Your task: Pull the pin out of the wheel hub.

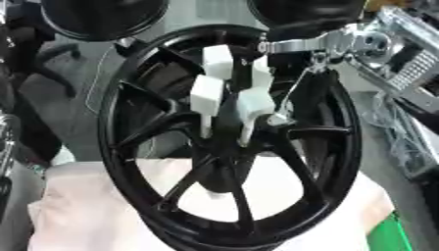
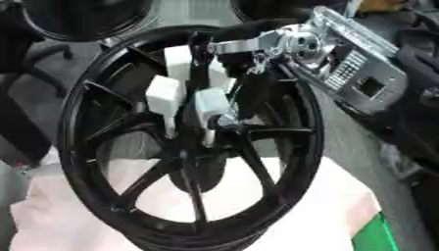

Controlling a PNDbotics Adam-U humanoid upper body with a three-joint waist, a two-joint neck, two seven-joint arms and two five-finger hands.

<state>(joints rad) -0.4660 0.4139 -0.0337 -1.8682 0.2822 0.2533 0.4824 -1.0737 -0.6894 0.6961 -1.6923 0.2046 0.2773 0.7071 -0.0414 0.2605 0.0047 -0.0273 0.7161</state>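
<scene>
The right hand (image 1: 227, 105) comes in from the upper right on a silver and black arm (image 2: 296, 44) and sits near the centre of the wheel (image 1: 146, 196). Its silver and black fingers are close to the white-headed pins in the hub, so it looks closed on something there, most likely one of the pins. The wheel is black, lies flat, face up, and rests on a pale cloth (image 1: 85, 206) that covers the bench. The hub, where the pins sit, is just beside the fingers. The left hand does not appear in either view.

I judge that the step in hand is the pull itself. To do it well, the hand should draw straight up along the axis of the hub, without bending sideways, because a tilted pull can jam the pin in its hole. The wheel lies only on soft cloth and nothing visible holds it, so a slow, steady pull is better; a quick one may tip the wheel or lift it.
</scene>
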